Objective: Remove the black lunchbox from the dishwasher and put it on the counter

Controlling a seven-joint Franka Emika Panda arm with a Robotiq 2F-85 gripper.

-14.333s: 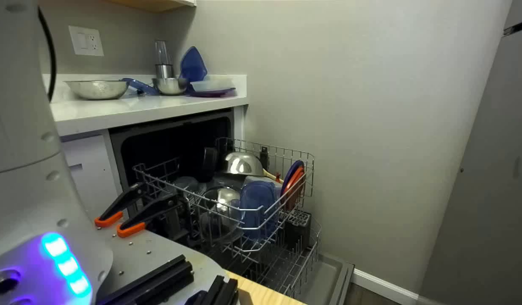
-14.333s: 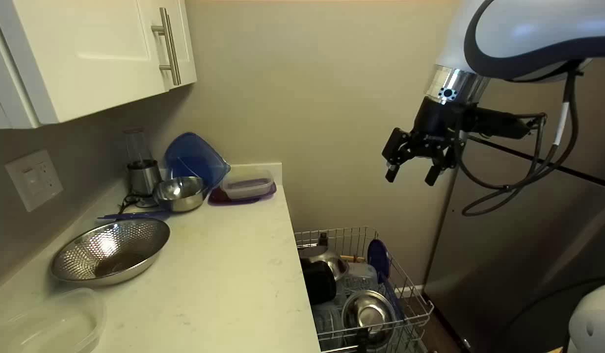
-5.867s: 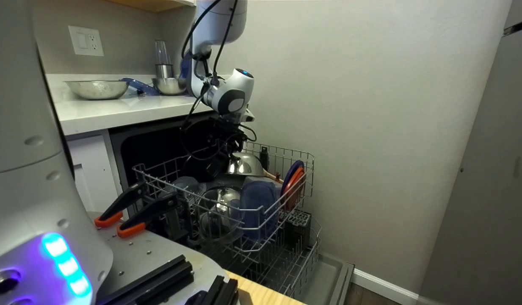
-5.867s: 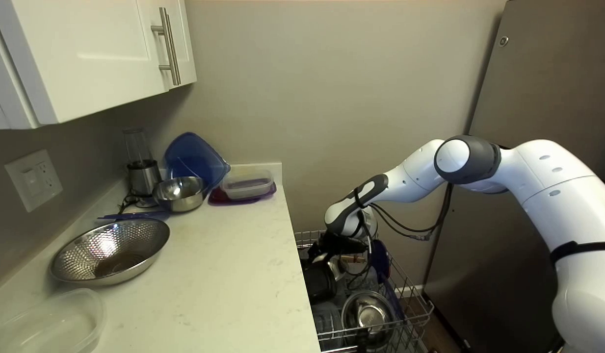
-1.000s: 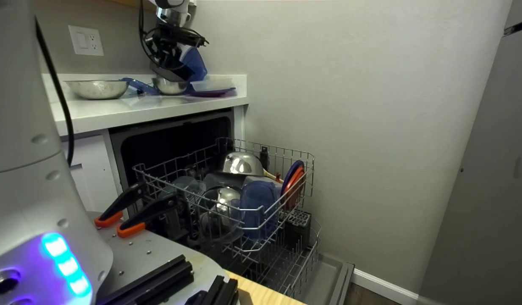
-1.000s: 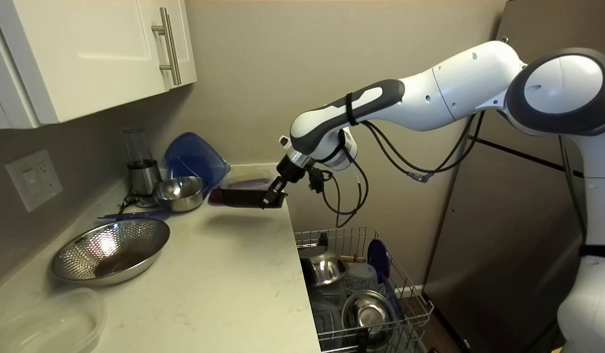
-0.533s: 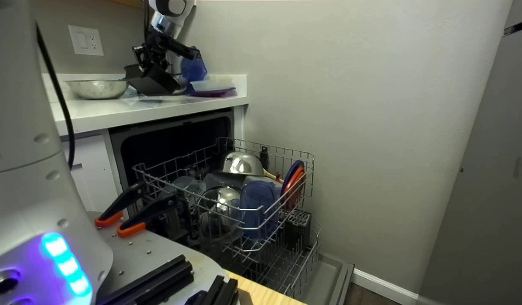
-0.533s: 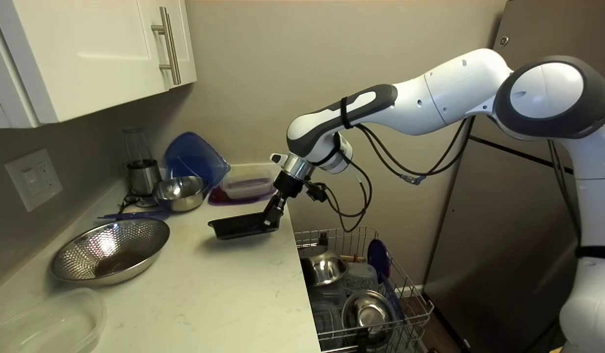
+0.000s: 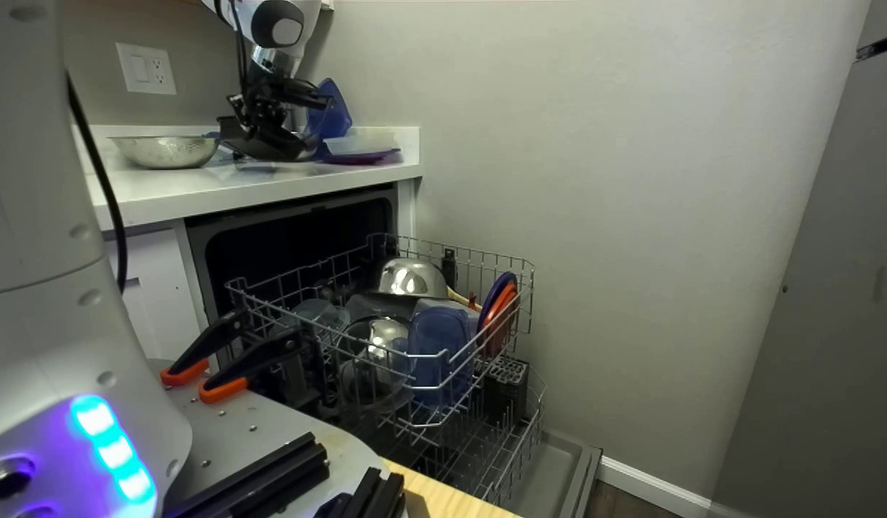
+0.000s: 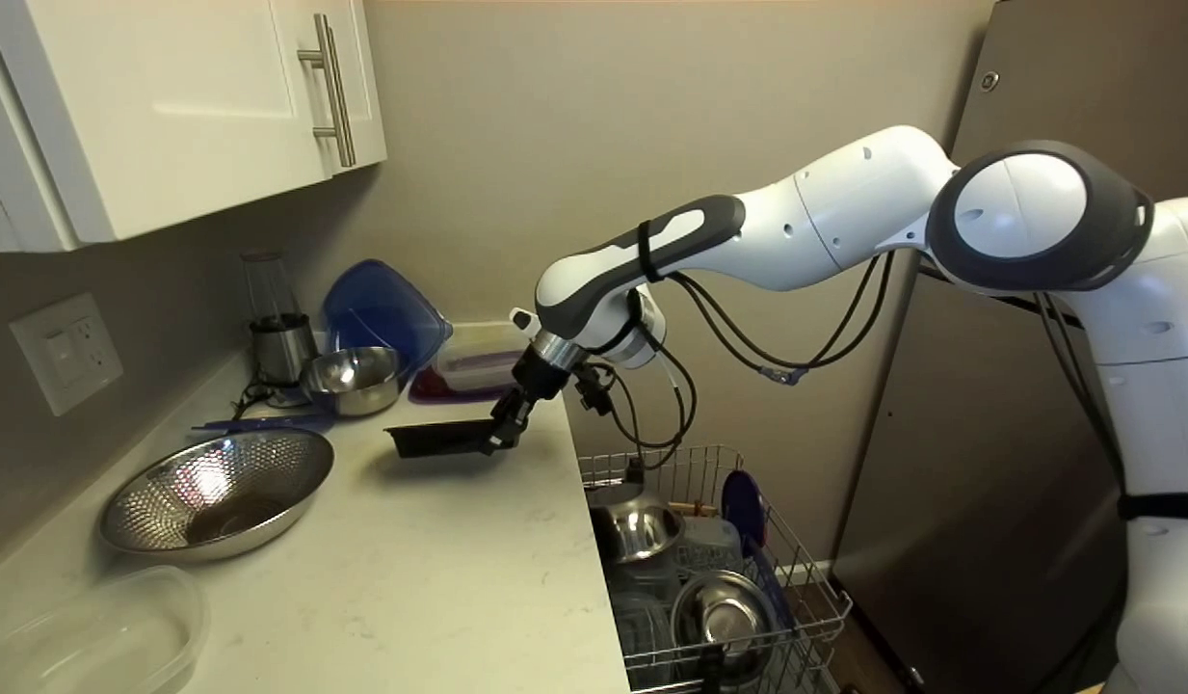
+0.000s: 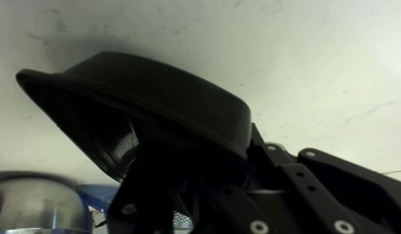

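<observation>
Leaning over counter; hand tilted

Location logged as a kitchen. Evidence: a built-in dishwasher is fitted under a white, faintly veined counter, its pulled-out wire rack bearing a domed steel bowl and a blue plastic container, with a cutlery basket lower down. On the counter: perforated colander, small steel bowl, compact blender, clear food container. Above it hangs a white cabinet with a metal bar handle; below that, a switch-and-outlet plate. Beyond the rack stands a tall dark-grey metal door with a round badge, appliance type unconfirmed. Robot gear shares the room: robot arm, base plate, orange-tipped clamps. Home or workplace kitchen: cannot tell.
</observation>
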